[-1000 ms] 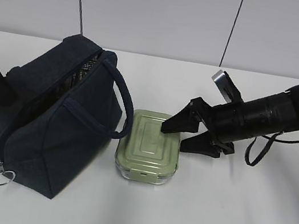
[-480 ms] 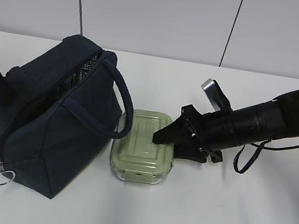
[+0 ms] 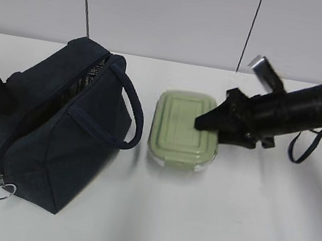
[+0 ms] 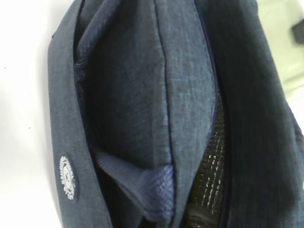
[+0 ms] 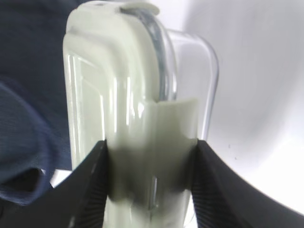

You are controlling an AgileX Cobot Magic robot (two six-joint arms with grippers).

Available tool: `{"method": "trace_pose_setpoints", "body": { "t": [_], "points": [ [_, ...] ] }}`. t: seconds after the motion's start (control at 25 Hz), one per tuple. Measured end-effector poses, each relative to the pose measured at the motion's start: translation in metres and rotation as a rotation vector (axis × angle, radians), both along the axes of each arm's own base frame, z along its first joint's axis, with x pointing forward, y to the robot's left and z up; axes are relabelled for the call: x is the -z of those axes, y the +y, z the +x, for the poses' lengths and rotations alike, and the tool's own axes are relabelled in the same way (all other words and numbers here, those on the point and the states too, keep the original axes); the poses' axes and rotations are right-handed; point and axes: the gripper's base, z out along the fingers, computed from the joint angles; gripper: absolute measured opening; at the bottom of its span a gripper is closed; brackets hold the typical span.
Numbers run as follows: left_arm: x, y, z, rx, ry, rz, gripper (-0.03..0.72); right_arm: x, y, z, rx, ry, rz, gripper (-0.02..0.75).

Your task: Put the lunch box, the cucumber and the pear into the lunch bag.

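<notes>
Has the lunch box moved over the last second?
Yes. The lunch box has shifted right and up in the exterior view, away from the lunch bag, which stayed put. The right gripper holds it.

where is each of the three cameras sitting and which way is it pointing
Exterior view: in front of the table, looking down at a slant at the lunch bag, the lunch box and the right gripper; both arms show.
Left wrist view: close above the bag's opening, facing its dark fabric; right gripper's fingertip visible at the upper right edge.
Right wrist view: on the right arm, facing along its fingers clamped on the box's end.
Shared: the box and bag appear in the exterior and right wrist views.
</notes>
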Motion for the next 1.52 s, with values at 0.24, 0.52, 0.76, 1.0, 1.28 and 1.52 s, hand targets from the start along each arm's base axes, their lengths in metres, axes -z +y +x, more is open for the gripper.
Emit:
{"method": "trace_pose_setpoints", "body": {
  "t": [0.24, 0.52, 0.76, 1.0, 1.28, 1.52],
  "points": [
    [0.000, 0.000, 0.001, -0.021, 0.006, -0.003, 0.001, -0.083, 0.011, -0.008, 0.007, -0.175, 0.044, 0.345],
    [0.000, 0.000, 0.001, -0.059, 0.022, -0.013, 0.001, -0.146, 0.096, -0.018, -0.113, -0.325, 0.134, 0.344],
    [-0.001, -0.001, 0.001, -0.070, 0.022, -0.036, 0.001, -0.154, 0.150, -0.026, -0.080, -0.405, 0.143, 0.344],
    [-0.002, -0.002, 0.002, -0.077, 0.020, -0.044, 0.001, -0.098, 0.165, -0.009, -0.098, -0.308, 0.054, 0.342],
    [-0.002, -0.001, 0.003, -0.088, 0.006, -0.044, 0.001, -0.073, 0.155, -0.010, -0.152, -0.238, -0.183, 0.341],
    [-0.003, -0.002, 0.004, -0.097, -0.002, -0.050, 0.001, -0.063, 0.148, -0.012, -0.163, -0.184, -0.295, 0.341]
  ]
}}
